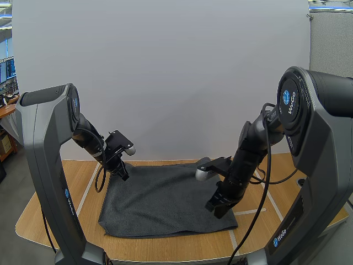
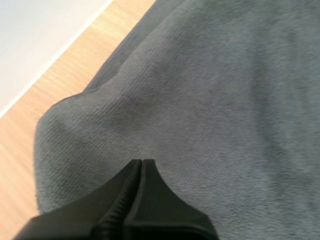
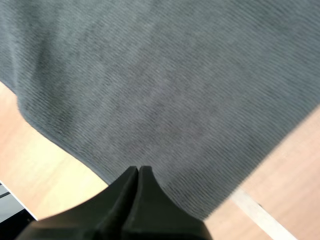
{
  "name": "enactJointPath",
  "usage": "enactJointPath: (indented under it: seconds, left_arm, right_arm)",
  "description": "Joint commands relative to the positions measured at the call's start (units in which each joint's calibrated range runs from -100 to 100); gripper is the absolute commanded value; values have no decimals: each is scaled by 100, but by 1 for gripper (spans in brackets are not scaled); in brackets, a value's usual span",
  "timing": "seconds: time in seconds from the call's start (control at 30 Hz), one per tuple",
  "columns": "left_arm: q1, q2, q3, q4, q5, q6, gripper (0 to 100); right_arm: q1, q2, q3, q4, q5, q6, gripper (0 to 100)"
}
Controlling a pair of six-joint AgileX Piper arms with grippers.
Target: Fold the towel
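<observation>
A dark grey towel (image 1: 165, 199) lies spread flat on the wooden table (image 1: 52, 212). My left gripper (image 1: 123, 175) hangs over the towel's far left corner, its fingers lying together as one wedge. In the left wrist view that gripper (image 2: 142, 162) points at the towel (image 2: 210, 100), where the cloth bulges slightly near the rounded corner. My right gripper (image 1: 216, 211) sits low at the towel's near right corner, also shut. From the right wrist view, its tip (image 3: 138, 169) is just inside the edge of the towel (image 3: 165, 75).
Pale tape lines (image 1: 251, 211) mark the tabletop on the right and another (image 1: 87, 187) on the left. Bare wood surrounds the towel on all sides, with the front table edge (image 1: 182, 257) close to the towel. A white wall stands behind.
</observation>
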Motion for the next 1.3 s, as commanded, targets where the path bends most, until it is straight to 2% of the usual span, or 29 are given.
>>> enactJointPath:
  seconds: [0.0, 0.4, 0.83, 1.27]
  left_arm:
    - [-21, 18, -44, -96, -395, 25, 0]
    - [-21, 18, -44, -111, -604, 14, 0]
    - [-21, 67, -44, -111, -1129, -8, 0]
    - [-21, 437, -101, -111, -945, 20, 0]
  right_arm:
    - [-152, -85, 21, -80, 5, -136, 0]
    - [-207, -85, 413, -105, -424, -253, 0]
    - [-312, -85, 482, -423, -502, -217, 0]
    - [-369, -85, 482, -423, -431, -217, 0]
